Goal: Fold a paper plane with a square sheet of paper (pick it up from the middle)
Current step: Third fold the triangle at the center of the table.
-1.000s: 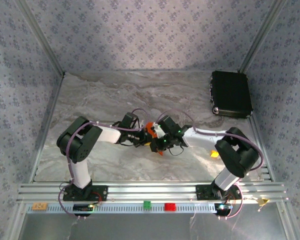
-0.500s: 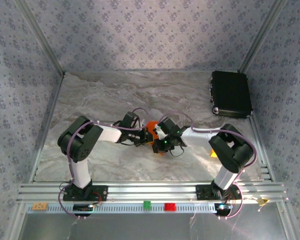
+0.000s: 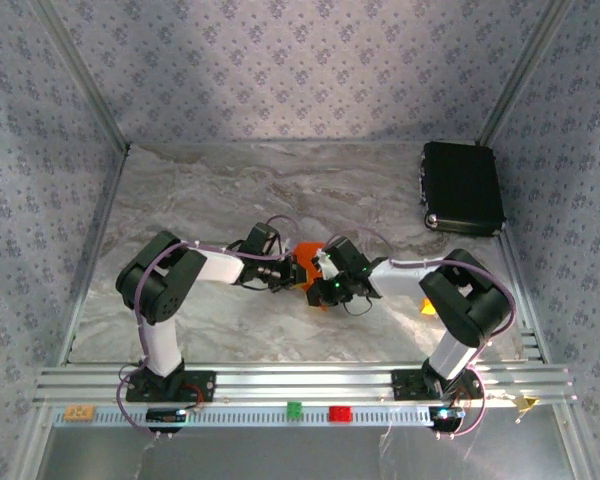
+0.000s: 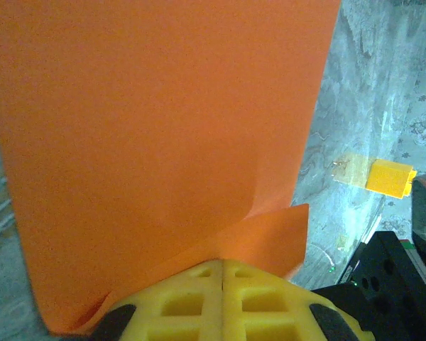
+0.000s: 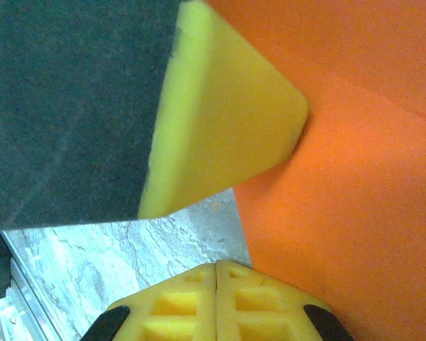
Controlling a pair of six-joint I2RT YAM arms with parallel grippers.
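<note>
The square sheet of paper [image 3: 303, 252] is bright orange and partly folded, held up off the table at mid-table between both wrists. In the left wrist view the paper [image 4: 156, 128] fills most of the frame, with a folded flap low on the right. My left gripper [image 4: 224, 264] is shut on its lower edge. My left gripper [image 3: 291, 272] and right gripper [image 3: 316, 277] are close together. My right gripper [image 5: 216, 267] is shut, with the paper [image 5: 348, 199] lying against the side of its right finger. The left gripper's yellow pad [image 5: 220, 121] is just above it.
A black box [image 3: 463, 187] lies at the back right. A small yellow-orange block [image 3: 429, 307] [image 4: 389, 177] sits on the table by the right arm. A red block [image 3: 339, 413] and a green block [image 3: 294, 408] rest on the front rail. Patterned walls close in three sides.
The right arm's elbow has swung left toward the centre and its wrist has shifted slightly right. The left arm holds still with the paper.
</note>
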